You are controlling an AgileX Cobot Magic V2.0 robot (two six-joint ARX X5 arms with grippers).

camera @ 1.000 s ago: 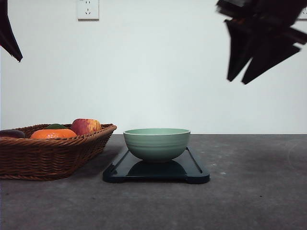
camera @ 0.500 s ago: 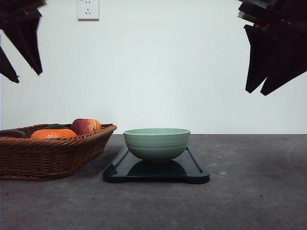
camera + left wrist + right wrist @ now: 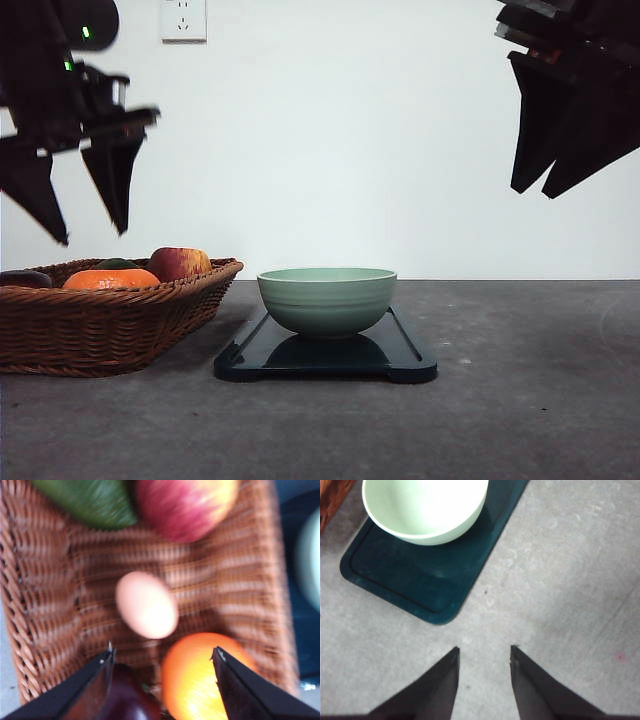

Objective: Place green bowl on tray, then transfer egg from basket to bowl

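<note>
Against the white wall and grey worktop point(image 3: 520, 400), the left claw point(image 3: 85, 215) has swung in above the basket point(image 3: 110, 320), jaws wide over the egg point(image 3: 146, 605), while the green bowl point(image 3: 327, 298) already sits on the tray point(image 3: 400, 362) and the right claw point(image 3: 550, 185), slightly parted and empty, hangs high aside.

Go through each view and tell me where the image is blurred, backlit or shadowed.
Front view: sharp, but both grippers, left and right, are dark silhouettes against the bright wall; the green bowl reflects in the glossy tray. Left wrist view: blurred throughout, the egg and basket weave smeared. Right wrist view: crisp, with soft shadow under the bowl.
</note>
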